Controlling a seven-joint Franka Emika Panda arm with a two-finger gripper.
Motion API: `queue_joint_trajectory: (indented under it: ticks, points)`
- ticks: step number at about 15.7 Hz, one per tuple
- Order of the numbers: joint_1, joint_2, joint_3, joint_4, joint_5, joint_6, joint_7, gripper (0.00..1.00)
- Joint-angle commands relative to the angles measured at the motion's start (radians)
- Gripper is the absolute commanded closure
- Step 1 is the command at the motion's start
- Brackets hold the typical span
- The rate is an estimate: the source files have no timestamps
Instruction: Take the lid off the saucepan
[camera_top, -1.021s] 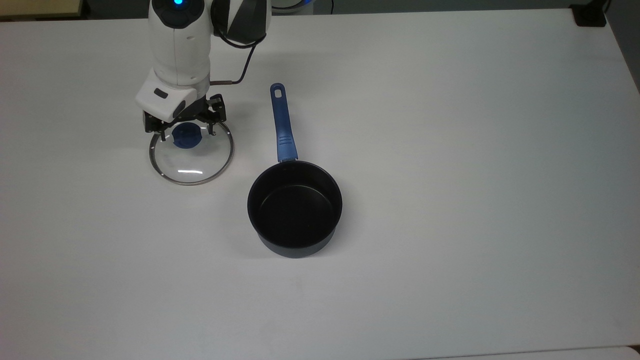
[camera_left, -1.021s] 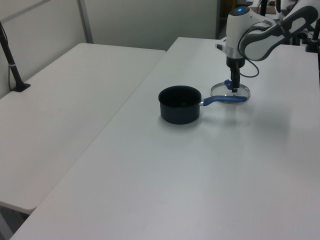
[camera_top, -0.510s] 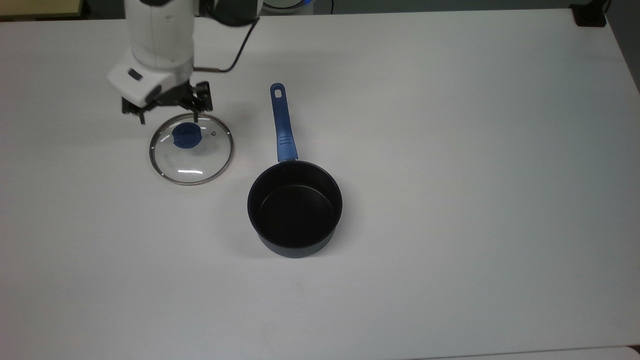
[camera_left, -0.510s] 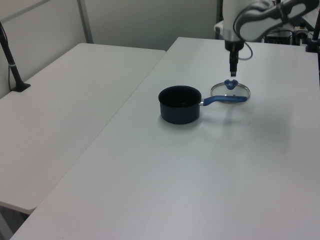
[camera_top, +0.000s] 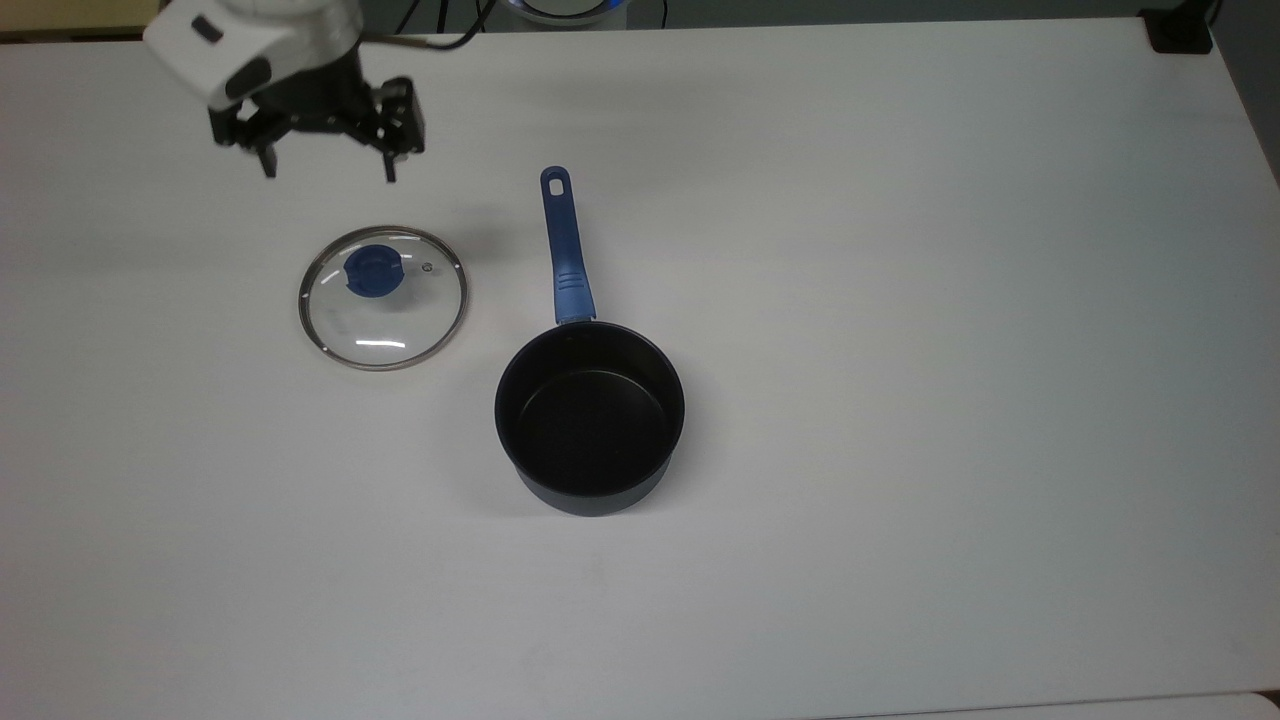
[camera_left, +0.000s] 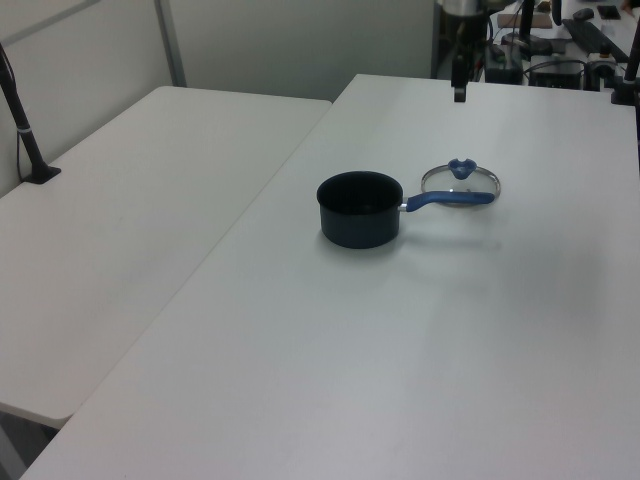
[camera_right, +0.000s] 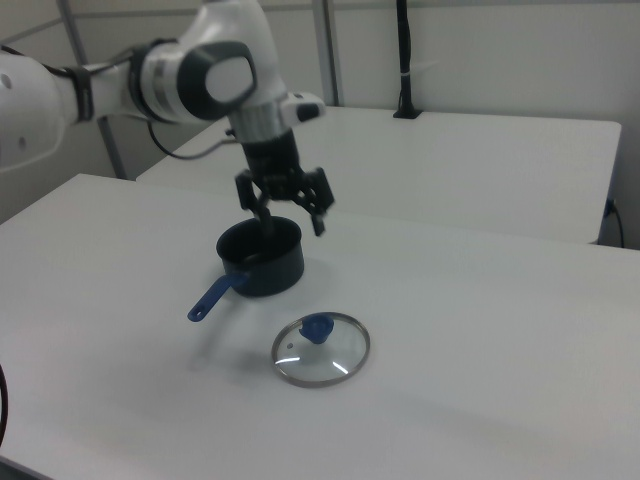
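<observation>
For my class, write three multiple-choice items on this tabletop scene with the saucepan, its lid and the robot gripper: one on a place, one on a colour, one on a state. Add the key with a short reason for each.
1. Where is the lid?
A. On the saucepan
B. Flat on the table, at the top view's left of the saucepan
C. Held in the gripper

2. What colour is the lid's knob?
A. Red
B. Blue
C. Yellow

3. What state is the gripper in?
A. Open and holding nothing
B. Shut on the knob
C. Shut on the handle

Key:
1 B: the lid lies on the table apart from the saucepan, whose black inside shows uncovered.
2 B: the knob is blue, like the saucepan's handle.
3 A: the fingers stand apart above the table, clear of the lid, with nothing between them.
</observation>
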Motion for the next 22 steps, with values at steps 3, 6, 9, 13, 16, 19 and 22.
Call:
queue_joint_trajectory:
  ticks: [3,6,9,13,16,19,22]
  points:
    - [0.109,-0.048,-0.001,-0.003,0.006,-0.061,0.233,0.0]
    - [0.138,-0.074,-0.003,-0.002,0.008,-0.057,0.244,0.0]
    - [0.154,-0.079,-0.003,-0.018,0.008,-0.048,0.246,0.0]
    - [0.152,-0.084,-0.003,-0.017,0.008,-0.054,0.249,0.0]
    - [0.154,-0.104,-0.001,-0.025,0.011,-0.057,0.29,0.0]
    - [0.154,-0.125,-0.001,-0.049,0.011,-0.058,0.309,0.0]
    - [0.151,-0.139,-0.001,-0.049,0.032,-0.086,0.312,0.0]
